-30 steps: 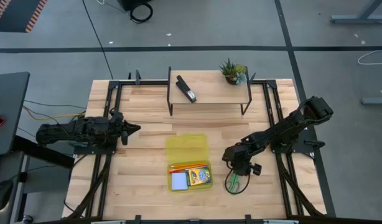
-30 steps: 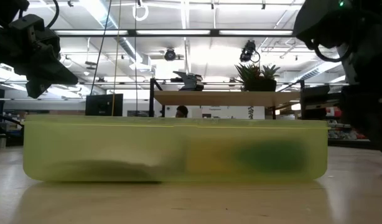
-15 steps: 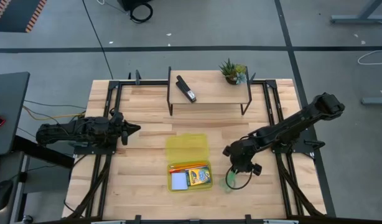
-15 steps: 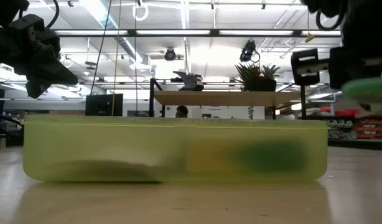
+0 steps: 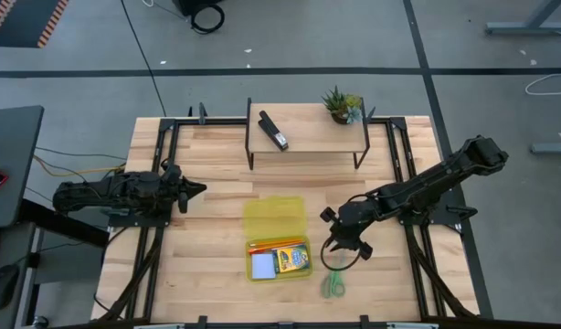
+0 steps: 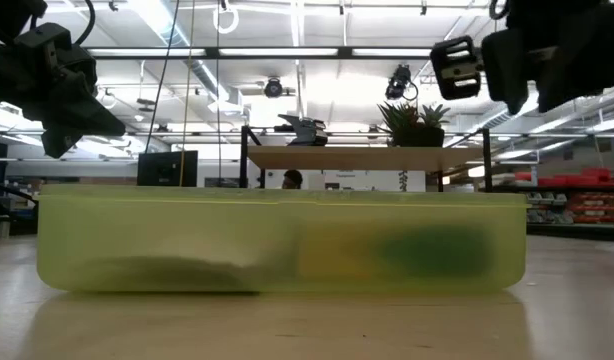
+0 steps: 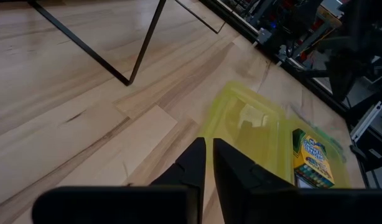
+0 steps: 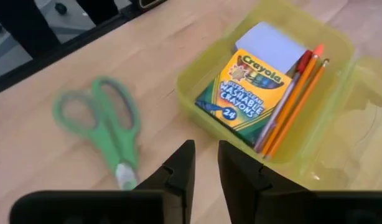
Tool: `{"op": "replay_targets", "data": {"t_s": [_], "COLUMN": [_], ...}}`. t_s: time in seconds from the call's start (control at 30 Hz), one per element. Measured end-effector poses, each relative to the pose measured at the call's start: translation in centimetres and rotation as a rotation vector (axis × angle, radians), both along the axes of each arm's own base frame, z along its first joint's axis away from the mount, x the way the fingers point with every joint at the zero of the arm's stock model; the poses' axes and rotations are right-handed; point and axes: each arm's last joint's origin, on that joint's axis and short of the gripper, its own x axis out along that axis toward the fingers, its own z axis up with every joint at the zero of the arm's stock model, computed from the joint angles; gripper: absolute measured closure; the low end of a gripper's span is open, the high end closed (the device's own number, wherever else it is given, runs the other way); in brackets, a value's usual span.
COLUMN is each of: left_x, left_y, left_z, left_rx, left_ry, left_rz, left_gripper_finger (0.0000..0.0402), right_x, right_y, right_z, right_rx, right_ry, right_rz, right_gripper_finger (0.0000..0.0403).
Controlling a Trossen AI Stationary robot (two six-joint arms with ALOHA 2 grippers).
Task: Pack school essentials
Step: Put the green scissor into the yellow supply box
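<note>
The green-handled scissors lie flat on the table, right of the yellow case and near the table's near edge. The case's tray holds the pale blue notepad, the crayon box, the orange pencil and a red-tipped pen. My right gripper hovers above the table between the case and the scissors; its fingers stand a narrow gap apart and hold nothing. My left gripper is shut and waits near the table's left side. The eraser is not visible.
The case's open lid lies flat toward the far side. A raised wooden shelf at the far edge carries a black stapler and a small potted plant. Bare wood lies left of the case and between it and the shelf.
My right gripper rose and moved a little toward the case. The scissors, which hung from it half a second ago, are now out of its hold and lie flat on the table, slightly nearer the near edge.
</note>
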Motion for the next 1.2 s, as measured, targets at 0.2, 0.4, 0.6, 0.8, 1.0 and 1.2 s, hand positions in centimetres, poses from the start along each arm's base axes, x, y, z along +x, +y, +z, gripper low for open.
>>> {"op": "replay_targets", "data": {"t_s": [0.2, 0.4, 0.6, 0.8, 1.0, 1.2], "left_x": [0.0, 0.0, 0.0, 0.0, 0.0, 0.0], "left_y": [0.0, 0.0, 0.0, 0.0, 0.0, 0.0], "left_z": [0.0, 0.0, 0.0, 0.0, 0.0, 0.0], "left_rx": [0.0, -0.001, 0.0, 0.0, 0.0, 0.0], "left_ry": [0.0, -0.001, -0.002, -0.001, 0.0, 0.0], "left_rz": [0.0, 0.0, 0.0, 0.0, 0.0, 0.0], "left_gripper_finger": [0.0363, 0.0371, 0.0367, 0.0361, 0.0368, 0.037], "right_x": [0.6, 0.3, -0.6, -0.4, 0.2, 0.2], "right_y": [0.0, 0.2, 0.7, 2.2, 2.4, 2.5], "right_z": [0.2, -0.2, -2.5, -4.0, -4.5, -4.3], "right_rx": [0.026, 0.119, 0.17, 0.15, 0.189, 0.213], "right_ry": [0.023, 0.099, 0.226, 0.246, 0.26, 0.257], "right_rz": [-0.035, 0.021, 0.107, 0.166, 0.122, 0.138], "right_gripper_finger": [0.035, 0.035, 0.0317, 0.0273, 0.0241, 0.0204]}}
